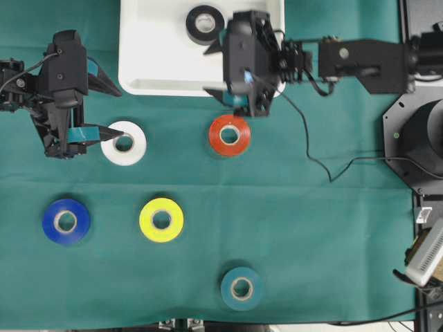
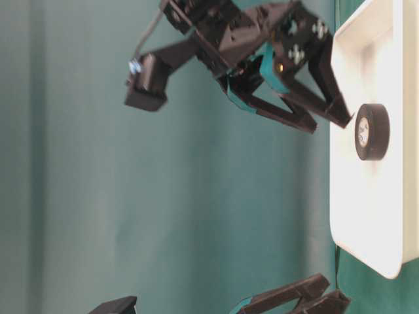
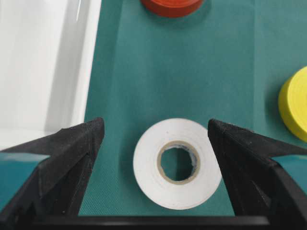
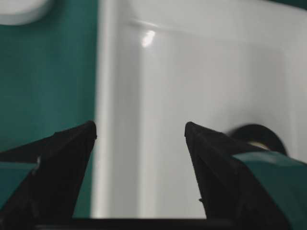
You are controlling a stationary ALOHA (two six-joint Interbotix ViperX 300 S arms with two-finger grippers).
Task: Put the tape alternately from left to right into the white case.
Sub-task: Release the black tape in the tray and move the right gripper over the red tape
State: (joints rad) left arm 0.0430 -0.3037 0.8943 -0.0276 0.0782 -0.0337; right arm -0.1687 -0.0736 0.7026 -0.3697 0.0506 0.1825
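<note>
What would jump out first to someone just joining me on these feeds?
The white case at the top of the overhead view, holding only the black roll, with the right pincer open over its near edge. Next, the left pincer open above and beside the white roll on the green cloth. Red, blue, yellow and teal rolls lie scattered below.

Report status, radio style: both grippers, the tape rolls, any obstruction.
Left gripper open, hovering beside white roll. Right gripper open, empty, over white case edge. Black roll in case. Nothing obstructing.
</note>
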